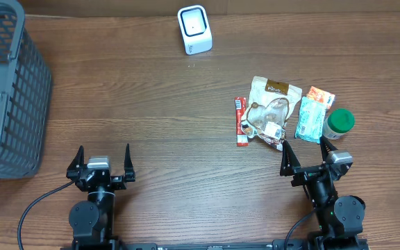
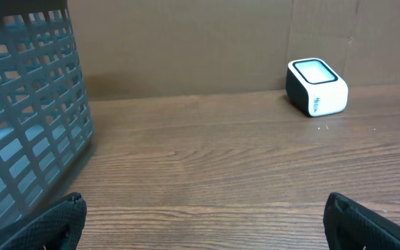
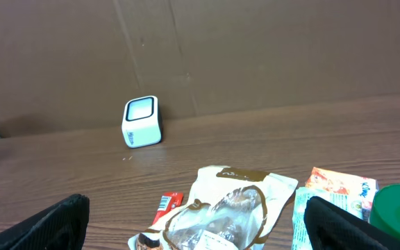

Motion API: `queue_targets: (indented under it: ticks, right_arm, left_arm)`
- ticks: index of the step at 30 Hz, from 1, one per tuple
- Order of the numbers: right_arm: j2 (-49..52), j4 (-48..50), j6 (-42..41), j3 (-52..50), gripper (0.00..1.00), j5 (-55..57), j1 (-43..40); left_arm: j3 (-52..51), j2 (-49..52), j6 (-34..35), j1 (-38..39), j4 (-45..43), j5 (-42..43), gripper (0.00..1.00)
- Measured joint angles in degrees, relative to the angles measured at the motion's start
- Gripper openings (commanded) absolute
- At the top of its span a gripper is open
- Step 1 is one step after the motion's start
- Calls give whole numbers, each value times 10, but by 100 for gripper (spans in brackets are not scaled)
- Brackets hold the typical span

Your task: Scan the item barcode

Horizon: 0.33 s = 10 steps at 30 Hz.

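Note:
Several items lie at the right of the table: a beige snack pouch [image 1: 272, 111] [image 3: 236, 208], a thin red bar [image 1: 241, 120] [image 3: 163, 206], a teal packet [image 1: 310, 118] [image 3: 301, 221], an orange packet [image 1: 321, 95] [image 3: 339, 183] and a green-lidded jar [image 1: 339, 123] [image 3: 398, 212]. The white scanner [image 1: 194, 29] [image 2: 317, 86] [image 3: 142, 121] stands at the far edge. My right gripper [image 1: 305, 154] [image 3: 200, 232] is open just short of the pouch, holding nothing. My left gripper [image 1: 103, 162] [image 2: 203, 226] is open over bare wood at the near left.
A grey plastic basket [image 1: 5, 90] [image 2: 26, 125] stands at the far left. A brown cardboard wall [image 2: 186, 42] backs the table behind the scanner.

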State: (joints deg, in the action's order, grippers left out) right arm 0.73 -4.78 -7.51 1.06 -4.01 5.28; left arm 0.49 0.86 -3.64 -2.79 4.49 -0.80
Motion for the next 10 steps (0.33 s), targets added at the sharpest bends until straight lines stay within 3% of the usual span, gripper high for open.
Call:
queue_targets:
  ticks: [10]
  right_arm:
    - [0,0,0,0,100,0,0]
  left_arm:
    - [0,0,0,0,0,0,100]
